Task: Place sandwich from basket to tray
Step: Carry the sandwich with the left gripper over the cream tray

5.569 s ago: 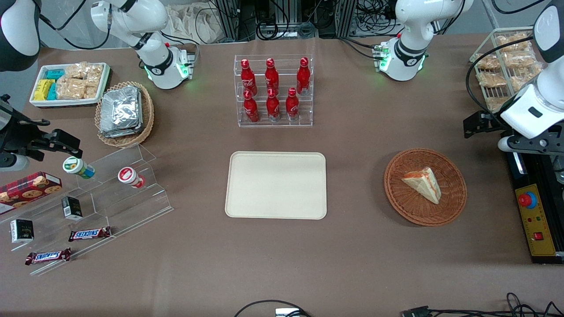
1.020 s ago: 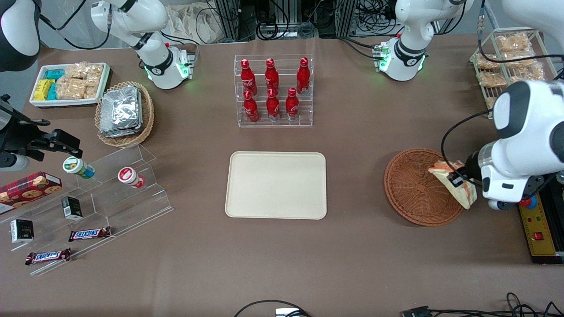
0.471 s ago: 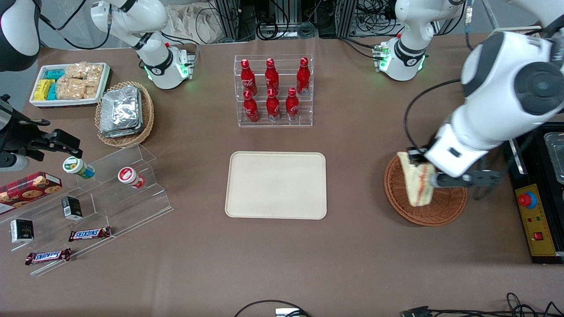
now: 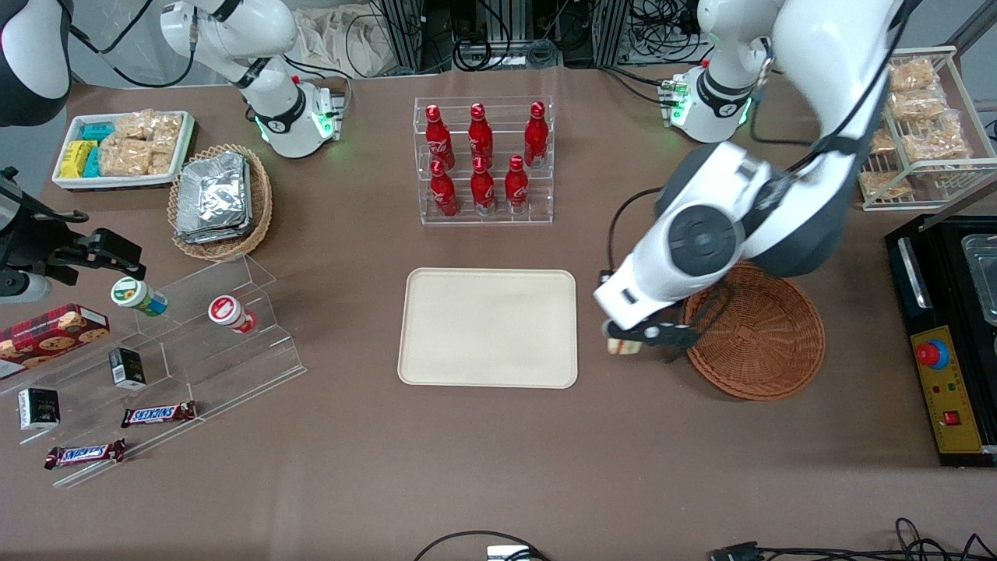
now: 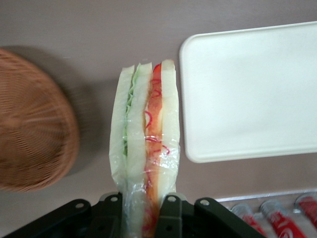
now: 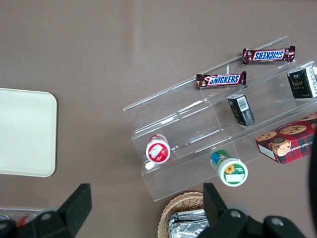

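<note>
My left gripper (image 4: 623, 343) (image 5: 143, 210) is shut on the wrapped sandwich (image 5: 146, 144), a wedge of pale bread with green and orange-red layers. It hangs above the bare table strip between the basket (image 4: 767, 343) (image 5: 29, 124) and the cream tray (image 4: 488, 327) (image 5: 252, 91). In the front view only a small end of the sandwich (image 4: 623, 347) shows under the wrist. The reddish-brown wicker basket holds nothing. Nothing lies on the tray.
A clear rack of red bottles (image 4: 483, 160) stands farther from the front camera than the tray. Toward the parked arm's end are a clear stepped display (image 4: 171, 366) with snacks and a foil-packet basket (image 4: 220, 201). A wire rack (image 4: 911, 125) and black box (image 4: 946, 327) sit at the working arm's end.
The gripper took the sandwich out of the basket, lifted it and carried it off the basket toward the tray. The basket now holds nothing.
</note>
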